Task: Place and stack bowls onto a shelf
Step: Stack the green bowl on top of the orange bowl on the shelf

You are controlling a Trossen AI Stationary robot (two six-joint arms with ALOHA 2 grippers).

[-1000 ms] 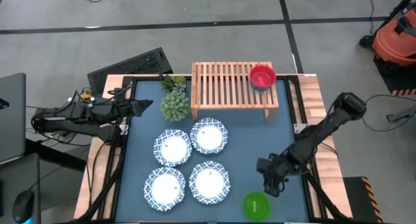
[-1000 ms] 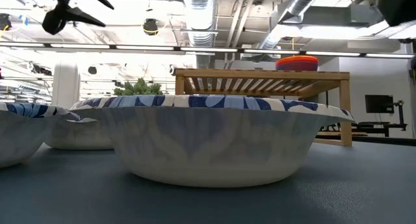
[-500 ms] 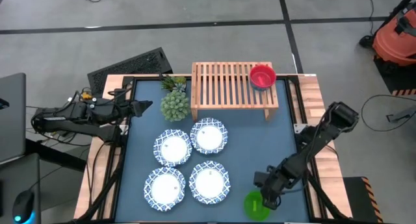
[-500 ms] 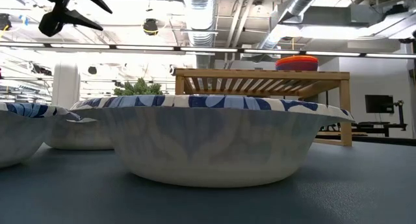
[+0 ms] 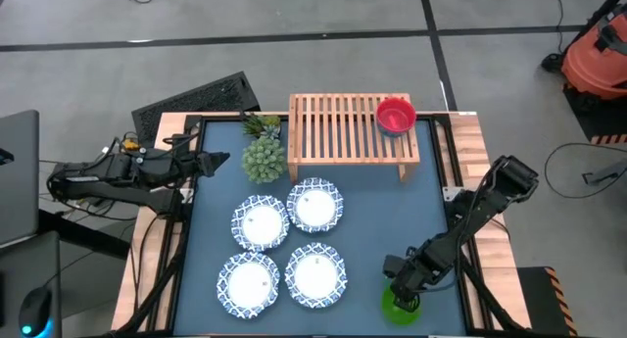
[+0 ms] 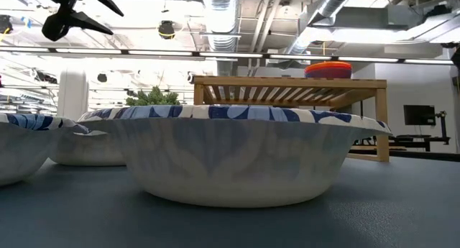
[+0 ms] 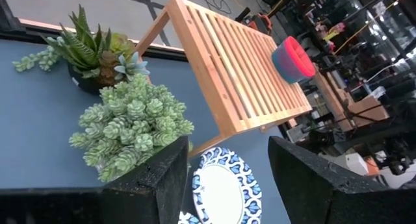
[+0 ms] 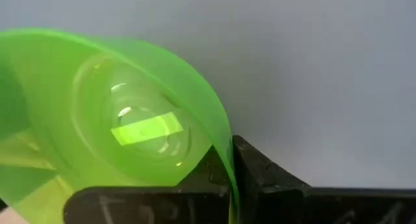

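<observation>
Reaching down at the near right corner of the table (image 5: 431, 191), the right gripper (image 5: 404, 291) has its fingers pinching the rim of the green bowl (image 5: 400, 307) — the right wrist view shows the thin green wall (image 8: 224, 146) caught between the two dark pads. Nothing else lies beside that bowl; the four patterned bowls (image 5: 315, 205) sit in a two-by-two cluster to its left, near but apart from it.

The shelf (image 5: 348, 132) stands at the far edge of the table, with the red bowl (image 5: 395, 115) resting on the right end of its slatted top. Left of the shelf, just beside its leg, are two potted plants — a pale bushy one (image 5: 263, 159) and a spiky one (image 5: 261, 125) behind it.

The left gripper (image 5: 211, 163) hangs at the table's left edge, pointing toward the plants, its fingers (image 7: 312, 178) spread apart and holding nothing
</observation>
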